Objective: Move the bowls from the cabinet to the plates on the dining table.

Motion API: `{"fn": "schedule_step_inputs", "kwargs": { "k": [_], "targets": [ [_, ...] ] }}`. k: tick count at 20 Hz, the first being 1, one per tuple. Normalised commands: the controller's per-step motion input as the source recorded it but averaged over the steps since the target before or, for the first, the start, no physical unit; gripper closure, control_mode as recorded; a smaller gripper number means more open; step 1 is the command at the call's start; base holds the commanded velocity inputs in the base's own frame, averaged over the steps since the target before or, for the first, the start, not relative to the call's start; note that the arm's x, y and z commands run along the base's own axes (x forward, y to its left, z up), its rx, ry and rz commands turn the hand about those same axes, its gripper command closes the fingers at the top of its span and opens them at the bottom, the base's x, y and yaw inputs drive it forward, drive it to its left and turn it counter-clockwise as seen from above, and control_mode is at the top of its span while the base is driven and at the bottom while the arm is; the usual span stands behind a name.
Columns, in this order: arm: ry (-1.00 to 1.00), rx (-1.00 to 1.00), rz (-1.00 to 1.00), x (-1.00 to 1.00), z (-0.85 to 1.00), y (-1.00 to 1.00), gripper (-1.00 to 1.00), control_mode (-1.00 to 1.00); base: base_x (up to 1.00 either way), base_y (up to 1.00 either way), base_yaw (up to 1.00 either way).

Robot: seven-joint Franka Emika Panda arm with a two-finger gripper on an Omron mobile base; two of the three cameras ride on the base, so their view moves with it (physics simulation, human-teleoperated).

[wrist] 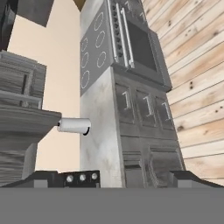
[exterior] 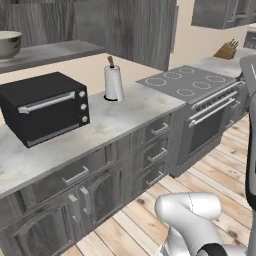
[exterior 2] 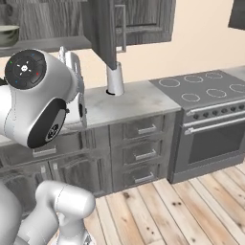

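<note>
One of the bowls (exterior: 9,44), cream-rimmed with a darker greenish outside, stands on the shelf of the open cabinet (exterior: 50,51) at the upper left. It also shows as the bowl (exterior 2: 8,34) on the cabinet (exterior 2: 45,44) shelf in the right base view, where the cabinet door (exterior 2: 103,28) hangs swung out. My gripper (wrist: 117,178) is open with nothing between its two dark fingertips (wrist: 43,177). It looks along the counter, well away from the bowl. The plates and the dining table are out of view.
A black oven (exterior: 45,107) sits on the marble counter (exterior: 125,112) below the shelf, with a paper towel roll (exterior: 114,82) to its right. Beyond stand a stove (exterior: 192,82) and a knife block (exterior: 227,50). My arm's large joint (exterior 2: 38,95) blocks the left of the right base view.
</note>
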Motion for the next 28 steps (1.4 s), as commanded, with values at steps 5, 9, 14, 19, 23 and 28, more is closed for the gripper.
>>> {"fn": "schedule_step_inputs", "kwargs": {
  "k": [5, 9, 14, 19, 23, 28],
  "targets": [
    [0.0, 0.0, 0.0, 0.0, 0.0, 0.0, -1.0, 1.0, 0.0, 0.0, 0.25],
    [0.0, 0.0, 0.0, 0.0, 0.0, 0.0, -1.0, 1.0, 0.0, 0.0, 0.25],
    [0.0, 0.0, 0.0, 0.0, 0.0, 0.0, -1.0, 1.0, 0.0, 0.0, 0.25],
    [0.0, 0.0, 0.0, 0.0, 0.0, 0.0, -1.0, 1.0, 0.0, 0.0, 0.25],
    [0.0, 0.0, 0.0, 0.0, 0.0, 0.0, -1.0, 1.0, 0.0, 0.0, 0.25],
    [0.0, 0.0, 0.0, 0.0, 0.0, 0.0, -1.0, 1.0, 0.0, 0.0, 0.25]
  ]
}}
